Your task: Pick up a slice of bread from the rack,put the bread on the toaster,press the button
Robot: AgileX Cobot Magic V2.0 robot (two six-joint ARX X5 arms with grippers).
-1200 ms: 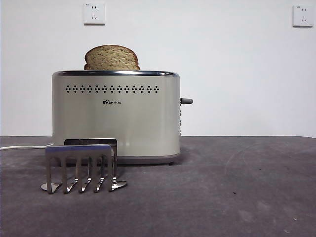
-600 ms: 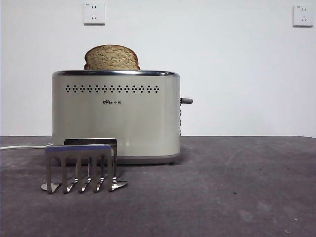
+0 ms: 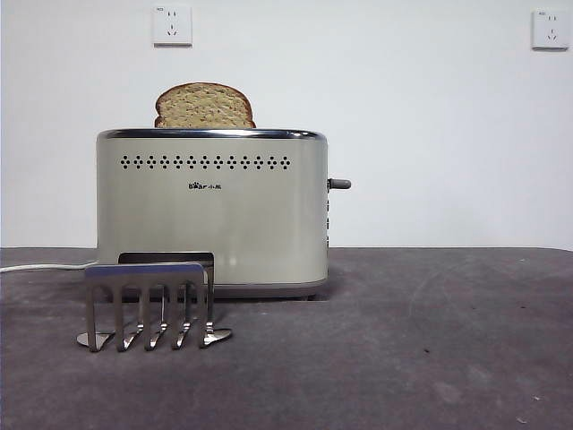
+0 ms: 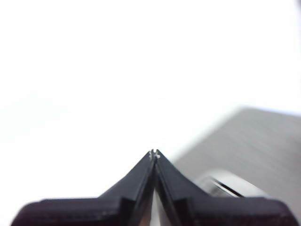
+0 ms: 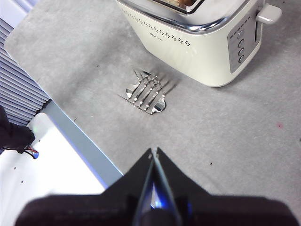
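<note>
The slice of bread (image 3: 205,106) stands in the slot of the cream toaster (image 3: 212,215), its domed top showing above the chrome rim. The grey button (image 3: 339,184) sticks out of the toaster's right side, high up. The empty metal rack (image 3: 148,305) stands in front of the toaster's left part. In the right wrist view the toaster (image 5: 197,42), its button (image 5: 268,14) and the rack (image 5: 146,91) lie well below my right gripper (image 5: 154,152), which is shut and empty. My left gripper (image 4: 154,153) is shut and empty, facing a white wall. Neither arm shows in the front view.
A white power cord (image 3: 40,266) runs off to the left behind the rack. Grey table surface (image 3: 430,340) stretches right of the toaster. The right wrist view shows the table's edge with a white panel (image 5: 42,174) beyond it.
The whole front view has shifted very slightly to the right. The toaster, bread, button and rack keep their places relative to each other.
</note>
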